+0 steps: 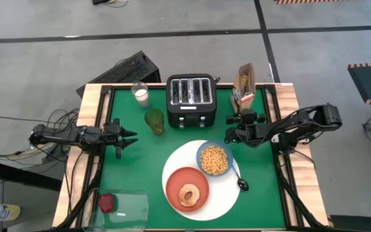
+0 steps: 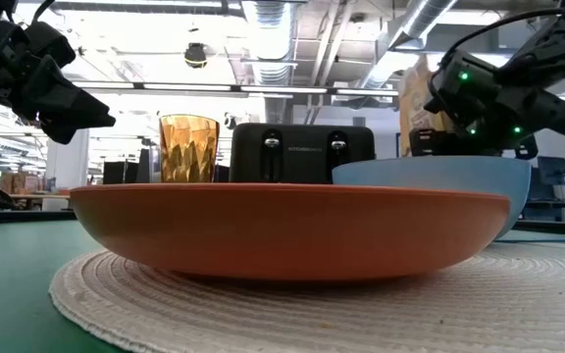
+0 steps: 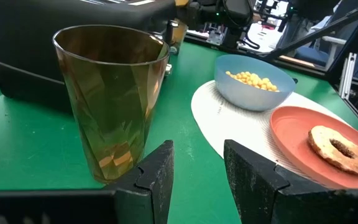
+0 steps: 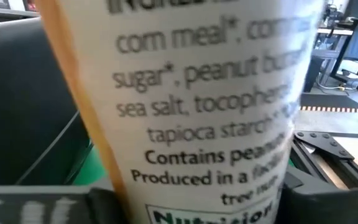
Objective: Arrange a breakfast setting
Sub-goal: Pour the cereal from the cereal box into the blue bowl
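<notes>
A large white round placemat (image 1: pixel 223 193) lies near the table's front. On it are an orange-red plate (image 1: pixel 176 183) with a ring-shaped bagel (image 1: pixel 188 194), a blue bowl (image 1: pixel 214 159) of yellow cereal (image 3: pixel 253 79) and a small dark spoon (image 1: pixel 240 181). A dark red food piece (image 1: pixel 107 203) lies in a clear container at the front left. My right gripper (image 1: pixel 241 115) is opening around an upright cereal box (image 1: pixel 245 84) at the back right. My left gripper (image 1: pixel 133 138) is open and empty, just left of an amber glass (image 1: pixel 154 121). My right gripper has the cereal box's lower part (image 4: pixel 151 186) between its two fingers, one at each side. The fingers come level from the table's near side. The box stands about upright beside the toaster; its foot is hidden, so I cannot tell whether it rests on the table.
A black toaster (image 1: pixel 190 100) stands at the back middle, with a glass of milk (image 1: pixel 140 95) to its left. The clear container (image 1: pixel 126 207) sits at the front left corner. Green table shows between the left gripper and the white placemat.
</notes>
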You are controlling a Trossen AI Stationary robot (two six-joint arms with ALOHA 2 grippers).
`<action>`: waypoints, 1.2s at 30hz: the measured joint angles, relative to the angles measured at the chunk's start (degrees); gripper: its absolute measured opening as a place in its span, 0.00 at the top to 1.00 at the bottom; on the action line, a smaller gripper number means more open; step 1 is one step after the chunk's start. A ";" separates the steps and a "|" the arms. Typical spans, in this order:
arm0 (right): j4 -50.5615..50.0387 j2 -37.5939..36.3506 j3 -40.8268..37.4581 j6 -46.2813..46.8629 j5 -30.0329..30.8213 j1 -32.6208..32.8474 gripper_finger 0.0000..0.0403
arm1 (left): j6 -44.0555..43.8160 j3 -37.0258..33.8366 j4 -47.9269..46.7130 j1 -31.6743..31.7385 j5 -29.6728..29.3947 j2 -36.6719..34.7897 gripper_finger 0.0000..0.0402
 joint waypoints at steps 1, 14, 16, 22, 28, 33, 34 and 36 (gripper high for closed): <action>-0.01 -0.03 0.00 0.08 0.00 0.02 0.46 | 0.00 0.00 0.00 -0.01 0.01 -0.01 0.68; -4.65 -5.74 -0.02 1.69 -0.51 1.90 0.12 | 0.00 0.00 0.00 0.00 0.00 0.00 0.68; -7.81 -8.34 -0.02 1.55 -2.57 2.45 0.05 | 0.00 0.00 -0.01 -0.01 0.00 -0.01 0.68; -13.97 -15.50 -0.02 1.41 -8.81 4.24 0.03 | 0.00 0.00 0.00 0.00 0.00 0.00 0.68; -17.05 -20.46 -0.02 0.88 -10.39 8.18 0.02 | 0.00 0.00 -0.02 0.00 0.00 -0.02 0.68; -18.69 -23.69 -0.02 0.85 -12.98 13.02 0.02 | 0.00 0.00 0.00 0.00 0.00 -0.01 0.68; -18.97 -24.16 -0.02 0.84 -13.24 13.86 0.02 | 0.00 0.00 -0.01 0.00 0.00 -0.02 0.68; -19.94 -24.89 -0.02 0.85 -13.43 15.24 0.01 | 0.00 0.00 0.00 -0.02 0.00 0.00 0.68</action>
